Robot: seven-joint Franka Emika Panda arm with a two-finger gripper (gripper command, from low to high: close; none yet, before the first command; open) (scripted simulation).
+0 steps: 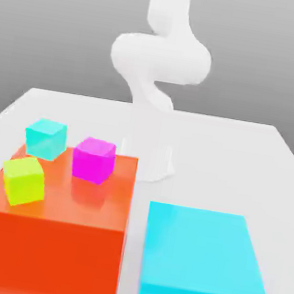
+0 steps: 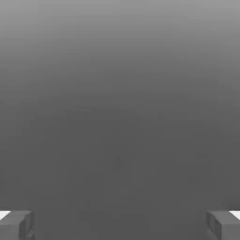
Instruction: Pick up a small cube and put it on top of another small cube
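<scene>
The small cubes named in the task are in view. On top of a big orange block (image 1: 50, 228) rest three little ones: a lime yellow-green one (image 1: 22, 180) near its front left corner, a cyan one (image 1: 45, 137) at the back left, and a magenta one (image 1: 94, 159) at the back middle. The white arm (image 1: 160, 58) rises behind them, well above the table. In the hand view my gripper (image 2: 120, 225) is open, its grey fingertips (image 2: 16, 225) far apart with nothing between them, facing plain grey background.
A big cyan block (image 1: 201, 265) stands on the white table (image 1: 241, 158), to the exterior view's right of the orange block, with a narrow gap between them. The arm's base (image 1: 149, 160) sits just behind the orange block.
</scene>
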